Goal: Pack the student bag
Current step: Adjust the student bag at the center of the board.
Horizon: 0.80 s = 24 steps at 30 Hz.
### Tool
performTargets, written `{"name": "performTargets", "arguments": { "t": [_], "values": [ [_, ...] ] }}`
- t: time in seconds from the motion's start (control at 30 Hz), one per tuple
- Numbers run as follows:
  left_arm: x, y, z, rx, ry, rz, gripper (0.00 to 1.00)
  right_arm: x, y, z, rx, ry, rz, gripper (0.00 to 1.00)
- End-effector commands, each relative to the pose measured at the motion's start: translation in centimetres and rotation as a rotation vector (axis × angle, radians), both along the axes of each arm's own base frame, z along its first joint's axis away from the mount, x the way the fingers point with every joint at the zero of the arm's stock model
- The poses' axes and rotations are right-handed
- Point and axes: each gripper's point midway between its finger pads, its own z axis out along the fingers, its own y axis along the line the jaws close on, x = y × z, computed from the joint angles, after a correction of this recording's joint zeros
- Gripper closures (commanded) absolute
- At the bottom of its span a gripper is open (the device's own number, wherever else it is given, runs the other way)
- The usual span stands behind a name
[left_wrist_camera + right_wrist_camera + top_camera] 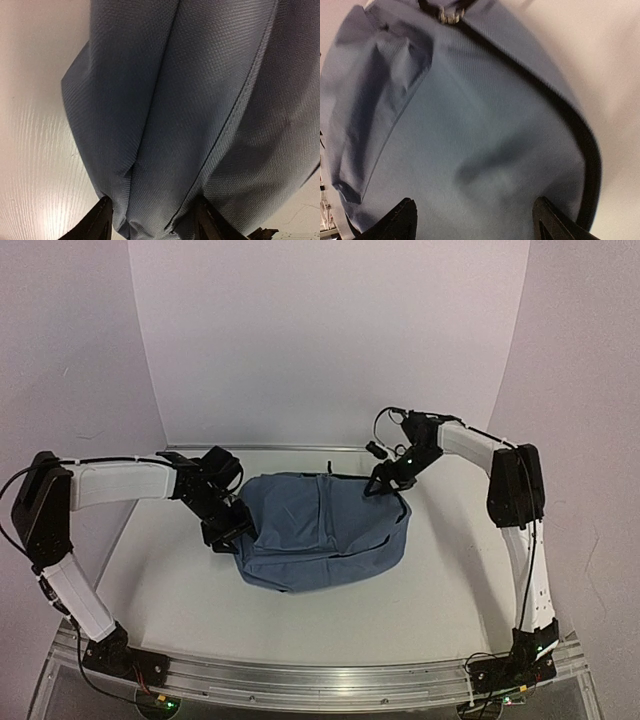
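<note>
The slate-blue student bag [320, 530] lies flat in the middle of the white table. My left gripper [232, 528] is at the bag's left edge. In the left wrist view a gathered fold of the bag [190, 100] fills the gap of the left gripper [152, 225], and its dark fingers [97, 224] stand apart on either side of the fold. My right gripper [385, 483] hovers over the bag's upper right corner. In the right wrist view it [477, 222] stands wide open over blurred blue fabric [470, 125], beside a dark zipper band [572, 125] with a metal ring [449, 15].
The white table [460, 560] runs out to flat white walls [330, 340] behind and at both sides. An aluminium rail [320, 677] carrying both arm bases marks the near edge.
</note>
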Motion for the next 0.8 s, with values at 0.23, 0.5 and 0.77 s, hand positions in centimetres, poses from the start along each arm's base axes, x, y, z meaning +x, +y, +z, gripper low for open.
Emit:
{"name": "performTargets", "arguments": {
  "t": [0.23, 0.5, 0.77],
  "values": [
    [13.4, -5.4, -0.8, 0.054, -0.125, -0.188, 0.55, -16.8, -2.7, 1.1, 0.041, 0.218, 0.165, 0.31],
    [22.5, 0.7, 4.4, -0.001, -0.28, -0.029, 0.4, -23.0, -1.5, 7.8, 0.114, 0.084, 0.325, 0.22],
    [15.3, -1.5, 5.9, -0.076, -0.266, -0.087, 0.34, -11.2, -5.6, 11.6, 0.115, -0.022, 0.023, 0.14]
  ]
}}
